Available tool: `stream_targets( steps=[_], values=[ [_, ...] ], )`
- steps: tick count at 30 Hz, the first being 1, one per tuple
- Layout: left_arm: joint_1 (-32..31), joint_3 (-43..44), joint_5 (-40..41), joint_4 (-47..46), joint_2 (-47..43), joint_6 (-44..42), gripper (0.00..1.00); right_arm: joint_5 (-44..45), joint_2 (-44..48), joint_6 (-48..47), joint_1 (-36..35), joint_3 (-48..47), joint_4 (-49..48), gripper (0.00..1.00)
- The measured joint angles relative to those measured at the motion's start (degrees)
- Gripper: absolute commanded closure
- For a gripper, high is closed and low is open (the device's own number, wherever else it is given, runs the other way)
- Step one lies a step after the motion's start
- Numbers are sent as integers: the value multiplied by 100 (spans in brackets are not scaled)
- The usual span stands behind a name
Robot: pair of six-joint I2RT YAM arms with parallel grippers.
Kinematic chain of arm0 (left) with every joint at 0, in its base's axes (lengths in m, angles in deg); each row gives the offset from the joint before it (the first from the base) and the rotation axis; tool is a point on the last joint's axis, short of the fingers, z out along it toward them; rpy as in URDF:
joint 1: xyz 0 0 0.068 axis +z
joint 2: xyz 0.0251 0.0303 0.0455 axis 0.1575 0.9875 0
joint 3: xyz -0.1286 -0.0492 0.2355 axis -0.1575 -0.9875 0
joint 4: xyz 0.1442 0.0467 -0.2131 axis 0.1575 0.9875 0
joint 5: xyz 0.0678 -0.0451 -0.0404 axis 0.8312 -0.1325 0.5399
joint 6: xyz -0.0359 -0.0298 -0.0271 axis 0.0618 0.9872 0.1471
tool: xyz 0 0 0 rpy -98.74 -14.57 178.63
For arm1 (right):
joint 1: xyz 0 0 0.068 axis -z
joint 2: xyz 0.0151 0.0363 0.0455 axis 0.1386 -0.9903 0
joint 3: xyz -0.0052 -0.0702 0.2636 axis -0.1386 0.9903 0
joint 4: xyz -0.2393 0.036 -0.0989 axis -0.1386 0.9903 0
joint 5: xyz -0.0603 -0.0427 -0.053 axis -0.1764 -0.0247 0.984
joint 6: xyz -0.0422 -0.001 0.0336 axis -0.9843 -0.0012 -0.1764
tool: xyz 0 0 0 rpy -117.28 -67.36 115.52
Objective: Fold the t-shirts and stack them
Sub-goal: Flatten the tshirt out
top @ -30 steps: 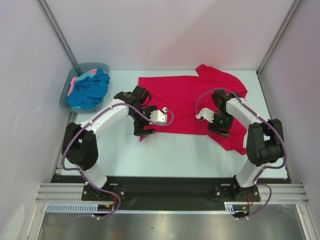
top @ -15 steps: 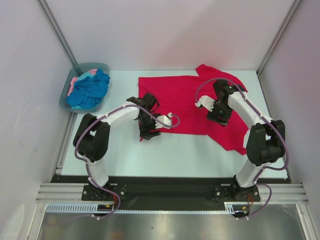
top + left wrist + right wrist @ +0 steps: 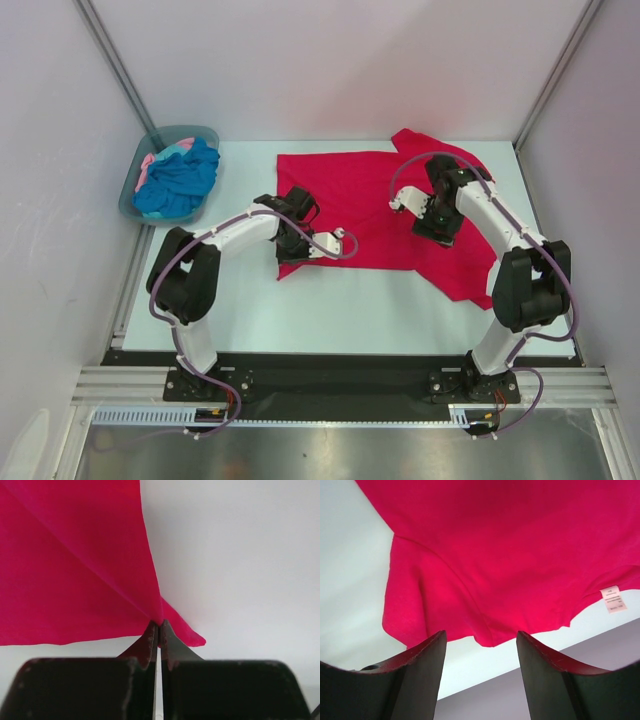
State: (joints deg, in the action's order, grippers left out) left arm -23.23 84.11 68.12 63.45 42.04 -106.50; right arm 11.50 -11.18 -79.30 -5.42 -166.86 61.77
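The crimson-red t-shirt [image 3: 375, 205] lies spread across the back middle of the table. My left gripper [image 3: 289, 258] is down at its near-left corner. In the left wrist view the jaws [image 3: 159, 626] are shut, with that corner of red cloth [image 3: 75, 570] pinched between the tips. My right gripper [image 3: 438, 228] hovers over the shirt's right part; its fingers [image 3: 480, 635] are open and hold nothing, with red cloth [image 3: 510, 555] and a white label [image 3: 613, 599] beyond them. The turquoise-blue t-shirt [image 3: 180, 182] and the pale pink one [image 3: 149, 162] lie bunched in the tub.
The grey-teal plastic tub [image 3: 205, 133] stands at the table's back left corner. Grey walls and metal frame posts close in the back and both sides. Both arm bases are bolted at the near edge.
The left gripper dropped onto the shirt's near-left corner and shut on it. The right gripper moved toward the back over the shirt and stayed open.
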Motion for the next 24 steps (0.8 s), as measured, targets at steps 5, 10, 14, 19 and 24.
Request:
stream_targets(
  steps=[5,10,14,19,24],
  values=[
    [-4,2,83,470,7,-450,100,44,0,-79,39,-101,-20,36],
    [-7,46,350,1128,101,-960,100,96,-44,-177,149,-205,-20,36],
    [-4,46,629,1427,236,-1233,99,149,-168,-275,249,-413,-31,36],
    [22,46,940,1574,358,-1388,100,184,-195,-503,369,-492,138,35],
    [85,302,1176,1716,560,-1412,28,136,-197,-750,420,-544,684,34]
  ],
)
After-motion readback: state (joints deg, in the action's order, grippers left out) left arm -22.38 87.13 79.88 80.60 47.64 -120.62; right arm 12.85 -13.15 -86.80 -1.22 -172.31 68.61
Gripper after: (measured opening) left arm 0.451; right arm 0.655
